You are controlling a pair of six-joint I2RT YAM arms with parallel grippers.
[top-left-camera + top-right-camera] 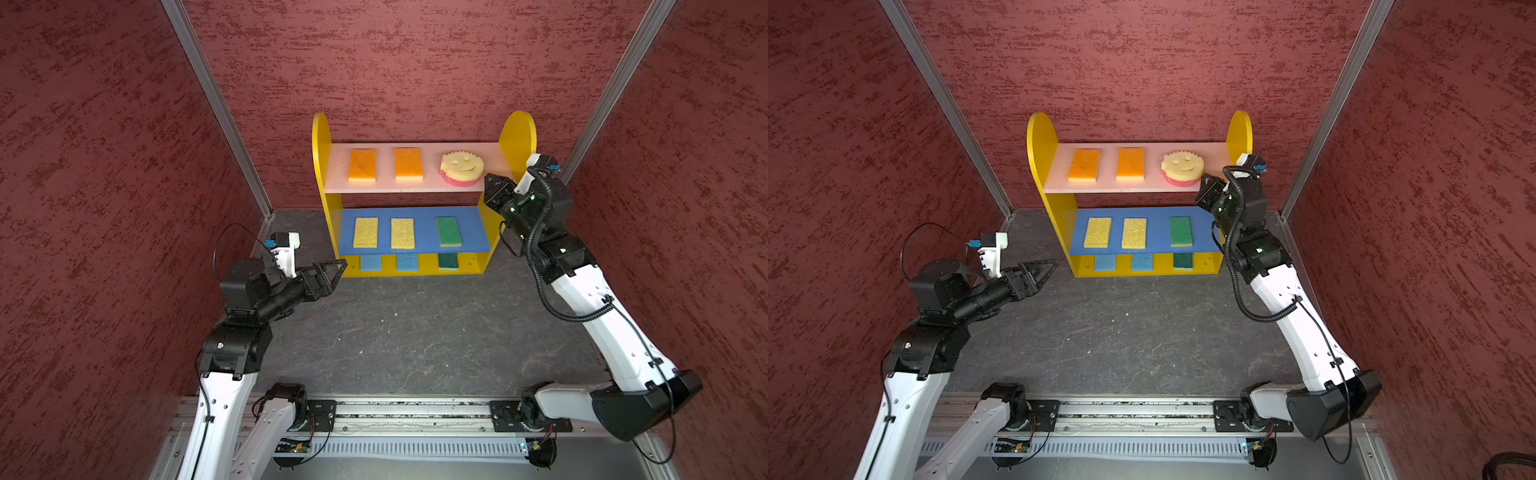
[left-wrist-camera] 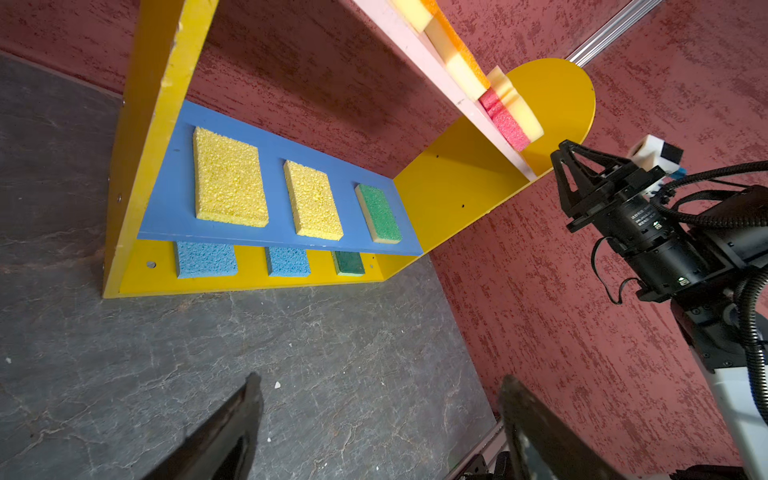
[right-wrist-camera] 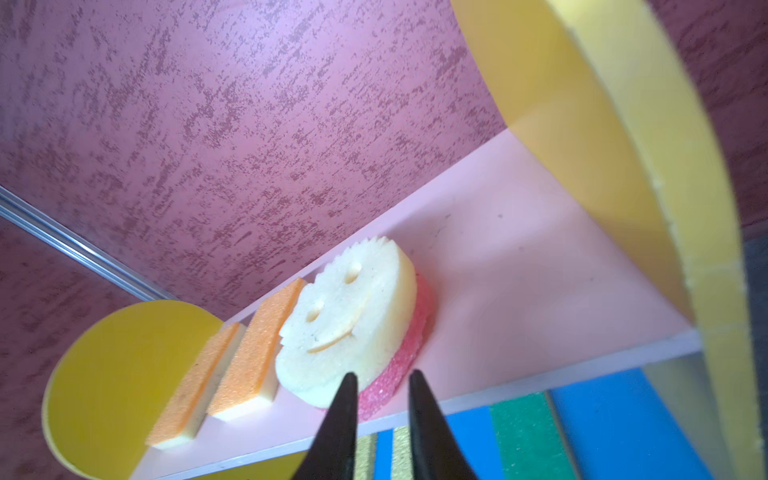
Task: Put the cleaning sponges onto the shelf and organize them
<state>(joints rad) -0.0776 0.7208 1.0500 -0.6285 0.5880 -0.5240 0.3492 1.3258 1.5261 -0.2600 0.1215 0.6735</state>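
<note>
Metal rail [image 1: 415,410] along the near edge, both arm bases on it. Left pincer [image 2: 379,380] is spread wide and empty, hanging over the gray floor [image 1: 415,332] near the front left corner of the shelf [image 1: 320,166].

Right pincer [image 3: 382,376] has its fingers drawn nearly together, with a thin gap and nothing gripped. Its tips are just in front of the smiley sponge [image 1: 462,166]; contact unclear.

- **Pink top board:** two orange sponges [image 1: 362,165], then the smiley at the right end.
- **Blue middle board:** two yellow sponges [image 1: 365,232] and a green sponge [image 1: 448,231].
- **Yellow base:** two blue sponges [image 1: 370,262] and a dark green sponge [image 1: 448,261], half hidden.
</note>
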